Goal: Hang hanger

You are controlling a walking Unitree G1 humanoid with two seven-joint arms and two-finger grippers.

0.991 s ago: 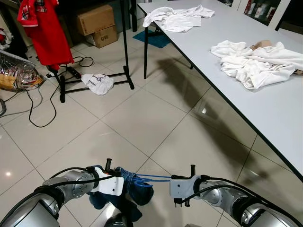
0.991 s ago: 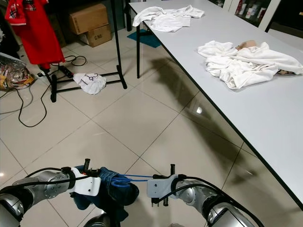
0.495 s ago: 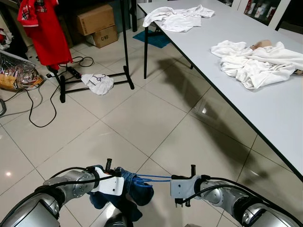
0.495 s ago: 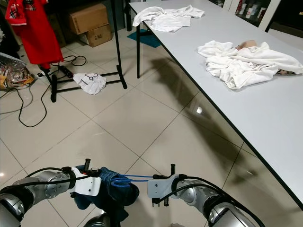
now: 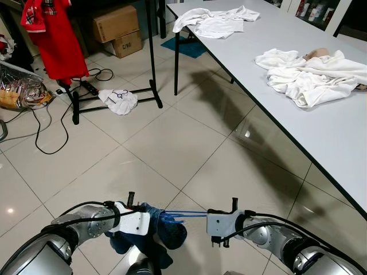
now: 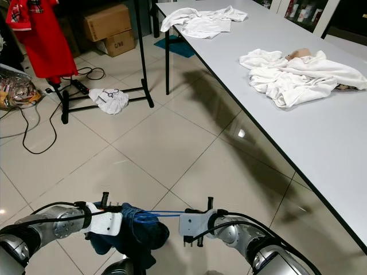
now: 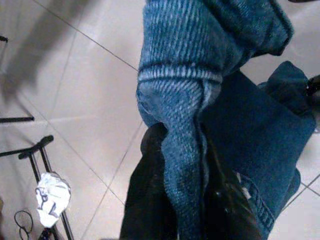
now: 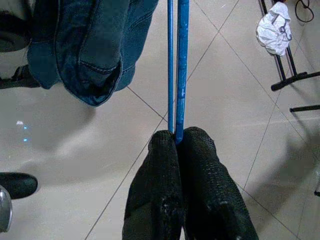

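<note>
1. Right tool [image 8: 176,142] pinching shut on blue hanger [image 8: 177,65], high over floor tiles [image 5: 172,143].
2. Left tool [image 7: 185,165] clamping blue denim garment [image 7: 200,75] draped on hanger.
3. Hanger's hook lying hidden under denim.

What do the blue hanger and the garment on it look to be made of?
The hanger looks like thin blue-coated wire or plastic: two slim, smooth, glossy rods. The garment looks like blue denim with a ribbed knit cuff: visible ribbing and stitched seams.
</note>
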